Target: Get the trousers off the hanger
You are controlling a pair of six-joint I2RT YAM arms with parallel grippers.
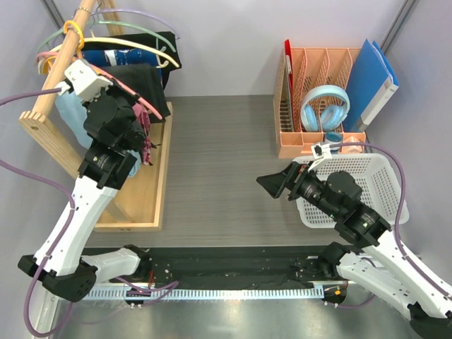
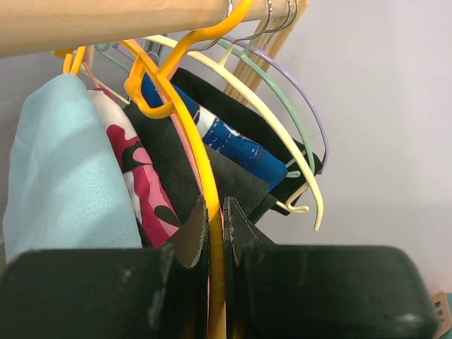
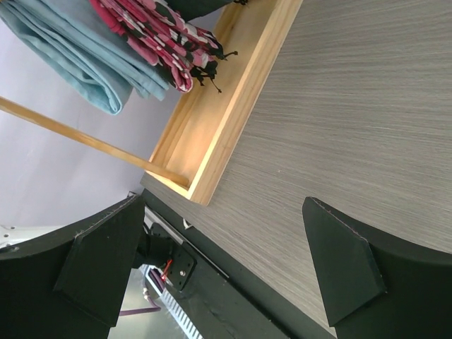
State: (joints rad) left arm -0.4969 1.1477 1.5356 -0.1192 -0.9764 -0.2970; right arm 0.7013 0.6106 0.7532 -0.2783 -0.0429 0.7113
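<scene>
Up at the rail [image 2: 106,25], the left claw [image 2: 215,233] pinches the hanger [image 2: 188,134]; unhooking it probably comes next, the wide-open right claw [image 3: 222,212] then freeing the trousers [image 2: 63,169].

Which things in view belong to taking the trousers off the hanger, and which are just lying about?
Belong to the job:
- the trousers
- the hanger, clamped between the left fingers
- the wooden rail it hooks over

Just lying about:
- pink camouflage garment
- dark blue garment
- headphones
- white basket
- blue folder
</scene>
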